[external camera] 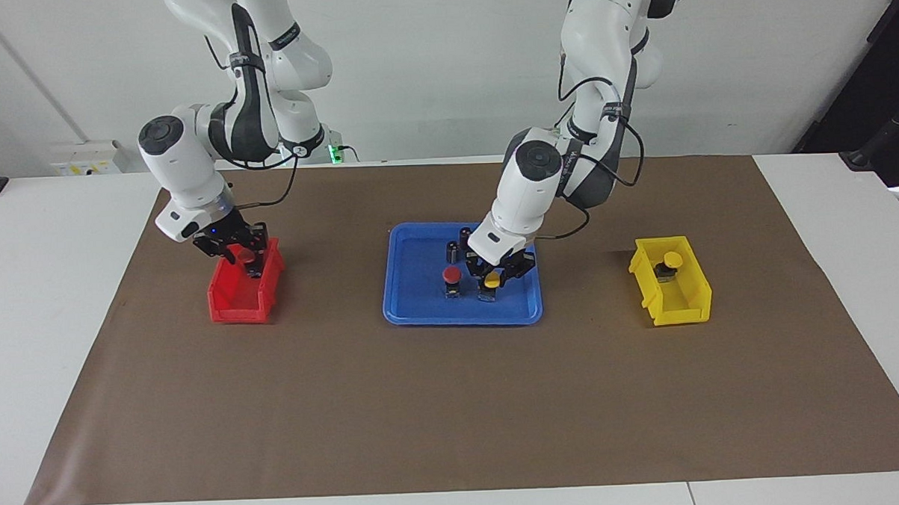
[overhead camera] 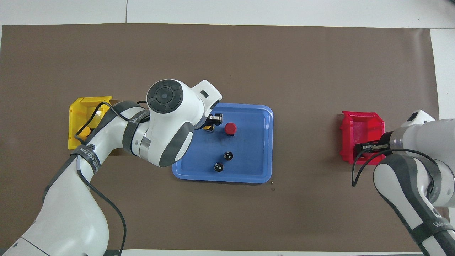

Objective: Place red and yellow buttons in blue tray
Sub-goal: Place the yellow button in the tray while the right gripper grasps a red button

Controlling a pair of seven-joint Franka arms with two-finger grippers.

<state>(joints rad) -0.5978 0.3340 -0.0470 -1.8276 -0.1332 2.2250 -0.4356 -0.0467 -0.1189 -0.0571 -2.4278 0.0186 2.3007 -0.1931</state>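
Left tool [external camera: 491, 276] is sitting low in the blue tray [external camera: 422, 312], clamped on a yellow button [external camera: 490, 282]; the button's base looks to be touching the tray floor, though the tool is hiding part of it. Just beside it, toward the right arm's end, a red button [external camera: 452, 275] is standing upright in the tray. Two dark capless cylinders [external camera: 458, 245] are standing in the tray nearer to the robots.

Right tool [external camera: 242, 254] is reaching down into the red bin [external camera: 236, 301], at the bin's end nearer the robots. Its fingers are narrowed around a second red button [external camera: 248, 258], and I cannot tell for sure whether the grip is complete. In the overhead view only the tool tips [overhead camera: 366, 147] are showing inside the bin.

Second yellow button [external camera: 671, 260] is sitting in the yellow bin [external camera: 679, 308], toward the left arm's end of the surface, untouched.

Tray is lying mid-surface between the two bins, all on a brown mat [external camera: 455, 402].
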